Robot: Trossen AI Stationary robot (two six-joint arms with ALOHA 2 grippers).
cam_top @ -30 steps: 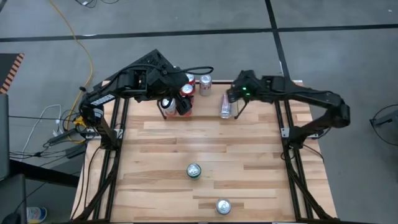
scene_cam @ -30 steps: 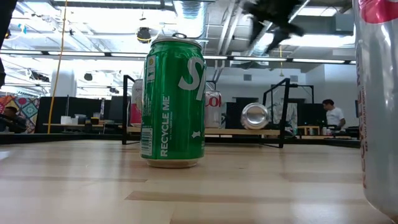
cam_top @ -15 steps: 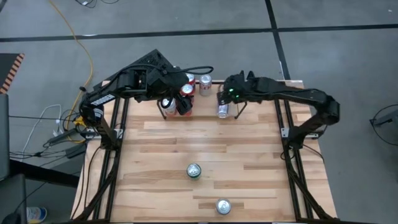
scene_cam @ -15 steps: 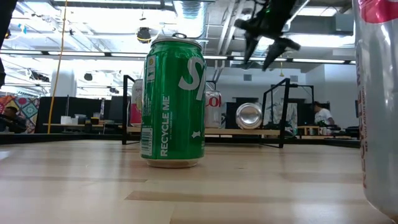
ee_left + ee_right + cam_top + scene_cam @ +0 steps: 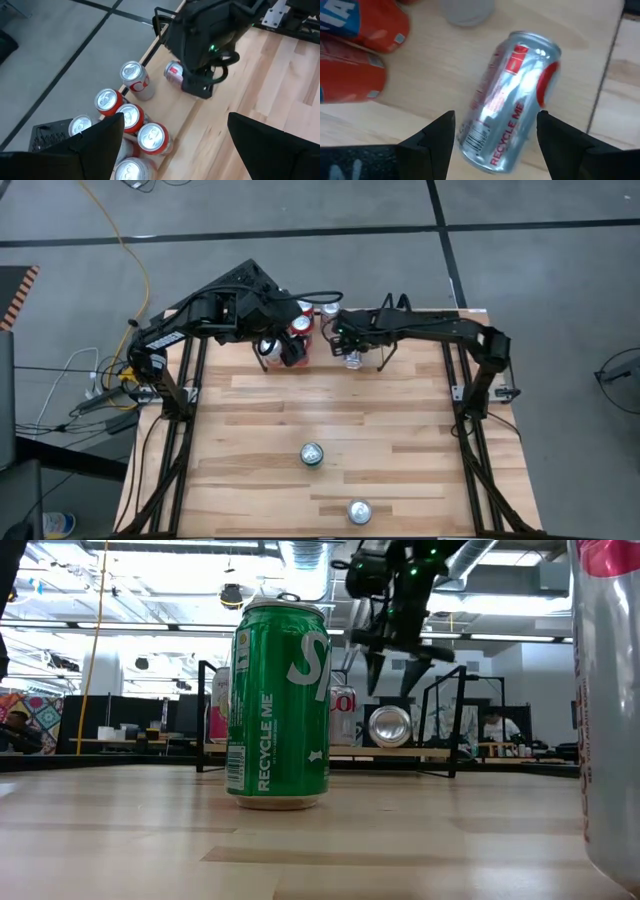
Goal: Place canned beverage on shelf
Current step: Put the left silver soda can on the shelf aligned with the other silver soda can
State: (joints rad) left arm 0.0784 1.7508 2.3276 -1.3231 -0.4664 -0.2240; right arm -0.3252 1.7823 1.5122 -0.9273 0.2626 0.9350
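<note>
**Fallen can on the shelf, two more waiting on the table**

A light butcher-block table (image 5: 330,420) stands on a grey concrete floor, with an open workshop showing behind it in the low view. At the table's far edge sits the shelf (image 5: 440,705), a low black wire rack, already holding a cluster of upright red and silver cans (image 5: 131,120).

One silver can (image 5: 507,97) lies on its side on the shelf floor, just beside that cluster. The right gripper (image 5: 345,340) hangs directly above it, fingers spread to either side of the can's body and not touching it, so nothing is held. The left gripper (image 5: 290,348) waits over the cluster of cans, its fingers also apart and empty.

My judgement is that the task is partly done: several cans stand in place, but the fallen one needs gripping and righting. Two further cans remain well apart from the shelf, a green can (image 5: 313,454) mid-table and a silver-topped can (image 5: 358,511) near the front edge.
</note>
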